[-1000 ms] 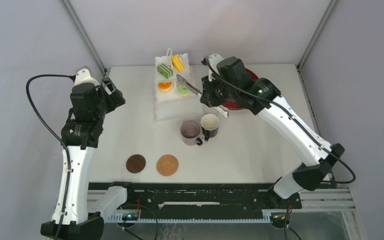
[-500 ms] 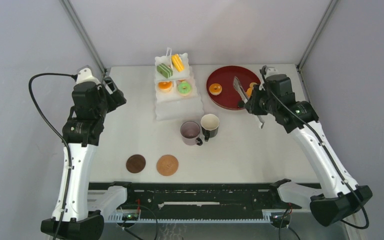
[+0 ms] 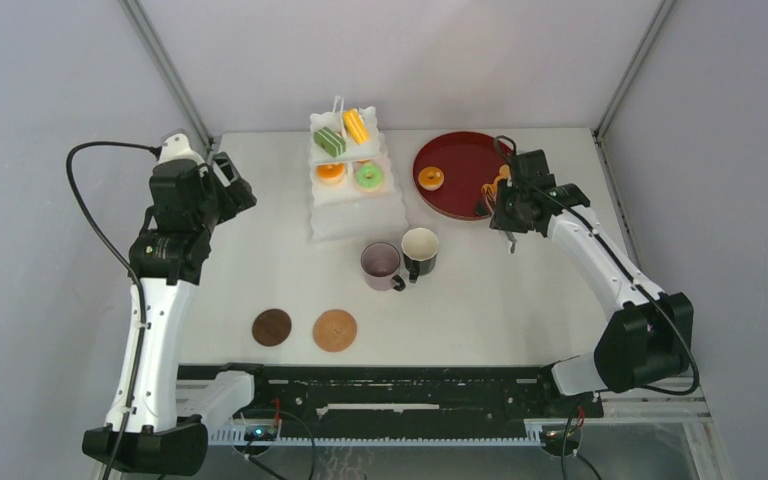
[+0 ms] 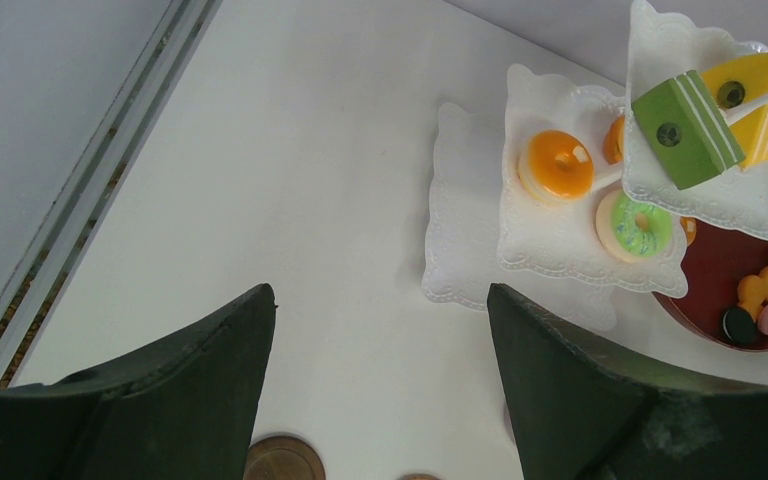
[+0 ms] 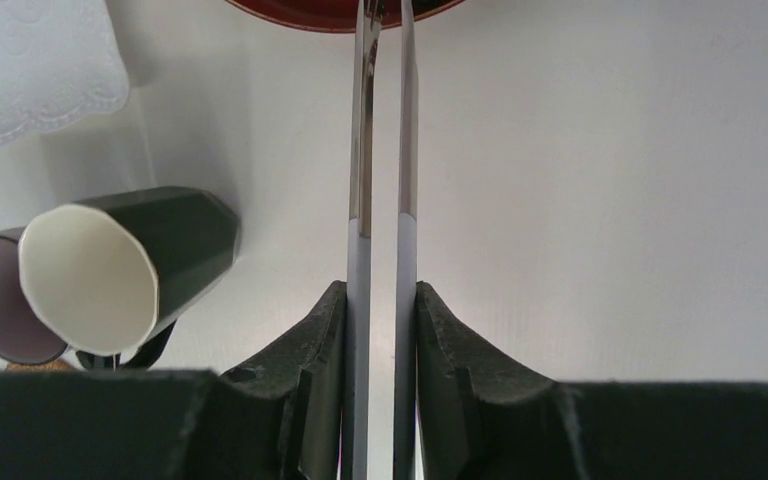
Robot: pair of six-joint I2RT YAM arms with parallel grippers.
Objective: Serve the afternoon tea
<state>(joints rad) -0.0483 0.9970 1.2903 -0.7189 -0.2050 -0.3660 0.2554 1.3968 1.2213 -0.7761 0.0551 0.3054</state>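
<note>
1. Top external: I see the white stand [image 3: 355, 222] at the far middle of the bench [image 3: 520, 300]. A green cake [image 3: 329, 141] and a yellow cake [image 3: 356, 125] sit on its top tier. An orange doughnut [image 3: 330, 172] and a green doughnut [image 3: 367, 177] sit on the middle tier. The red tray [image 3: 460, 150] just right of it carries another orange pastry [image 3: 430, 178], and my right arm hangs over the tray's right edge. The black mug [image 3: 420, 250] and mauve mug [image 3: 381, 263] stand side by side mid-bench, touching or nearly so. The dark coaster [image 3: 271, 327] and light coaster [image 3: 335, 330] lie bare near me, well apart from the mugs.

2. Left wrist: the left jaws stand wide open and empty, high over the bench to the left of the stand. A few small sweets [image 4: 760, 290] show on the tray beyond it.

3. Right wrist: the right jaws are clamped on the tongs [image 5: 382, 180], whose blades lie nearly together. The tips run out of view over the tray, so I cannot tell whether they hold anything.

4. My read on handling:
   - The pastries look light, small and easy to squash or let slip, so I would nip each across its sides with the tong tips, gently.
   - The mugs look stiff, heavier and breakable. I would take one by the rim wall or handle and keep it upright.
</note>
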